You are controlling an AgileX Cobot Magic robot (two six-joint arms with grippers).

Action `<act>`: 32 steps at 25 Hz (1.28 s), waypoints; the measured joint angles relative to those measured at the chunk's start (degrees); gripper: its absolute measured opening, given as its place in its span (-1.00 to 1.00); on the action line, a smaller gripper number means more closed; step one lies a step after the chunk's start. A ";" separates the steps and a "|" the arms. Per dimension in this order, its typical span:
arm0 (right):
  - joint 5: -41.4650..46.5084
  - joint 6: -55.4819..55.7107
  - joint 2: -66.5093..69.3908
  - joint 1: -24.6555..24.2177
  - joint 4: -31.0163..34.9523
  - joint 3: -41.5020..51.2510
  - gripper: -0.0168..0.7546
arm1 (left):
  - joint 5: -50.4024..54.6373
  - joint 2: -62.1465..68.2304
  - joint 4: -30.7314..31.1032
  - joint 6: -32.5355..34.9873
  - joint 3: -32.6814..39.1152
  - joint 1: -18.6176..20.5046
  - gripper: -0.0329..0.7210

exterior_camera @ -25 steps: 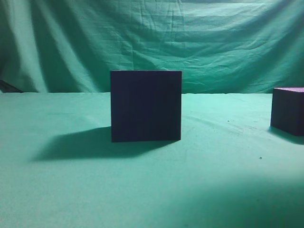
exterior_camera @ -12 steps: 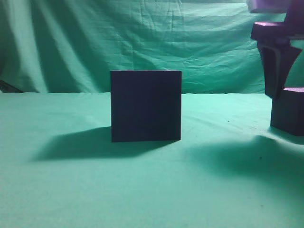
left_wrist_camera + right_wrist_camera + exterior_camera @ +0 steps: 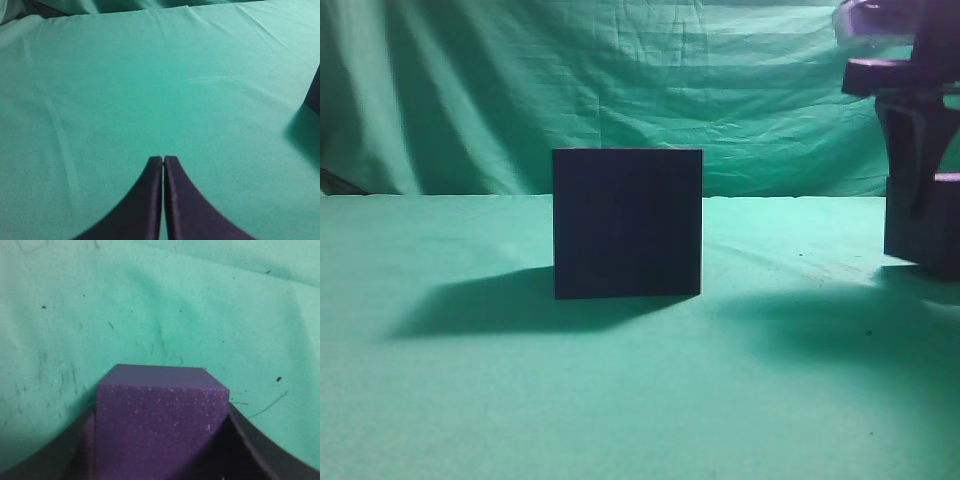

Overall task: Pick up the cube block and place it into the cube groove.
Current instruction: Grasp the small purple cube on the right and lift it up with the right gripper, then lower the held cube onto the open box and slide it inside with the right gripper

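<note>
Item: block (image 3: 160, 425), 3 o'clock of groove (image 3: 627, 223); my right gripper (image 3: 159, 440) straddled it for pickup, contact unclear; left gripper (image 3: 163, 162) pressed together, idle.

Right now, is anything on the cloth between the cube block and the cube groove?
Nothing visible: only bare green cloth lies between the cube block, which the right gripper straddles, and the cube groove.

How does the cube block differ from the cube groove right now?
The cube block looks smaller than the cube groove. The block sits at the right edge between the right gripper's fingers; the groove stands free mid-table. The block shows speckled purple up close; the groove reads near-black. Both are plain-faced cubes.
</note>
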 joint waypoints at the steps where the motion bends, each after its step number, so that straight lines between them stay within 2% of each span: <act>1: 1.52 0.00 0.00 0.00 0.24 -1.27 0.17 | 0.00 0.00 0.00 0.00 0.00 0.00 -0.91; 6: 7.95 -2.60 -3.76 0.27 5.52 -8.24 0.17 | 0.00 0.00 0.00 0.00 0.00 0.00 -0.91; 9: 9.35 -3.02 -7.88 3.13 11.16 -11.55 0.17 | 0.00 0.00 0.00 0.00 0.00 0.00 -0.91; 12: 8.18 -3.15 -10.21 9.54 15.23 -12.95 0.17 | 0.00 0.00 0.00 0.00 0.00 0.00 -0.91; 15: 5.70 -1.83 -9.94 17.45 16.51 -13.06 0.17 | 0.00 0.00 0.00 0.00 0.00 0.00 -0.91; 19: 3.77 3.92 -6.80 22.85 17.25 -13.18 0.17 | 0.00 0.00 0.00 0.00 0.00 0.00 -0.91; 27: 0.12 9.58 -3.54 23.37 17.06 -14.06 0.17 | 0.00 0.00 0.00 0.00 0.00 0.00 -0.91; 32: -2.53 13.65 -2.59 23.37 14.45 -14.51 0.17 | 0.00 0.00 0.00 0.00 0.00 0.00 -0.91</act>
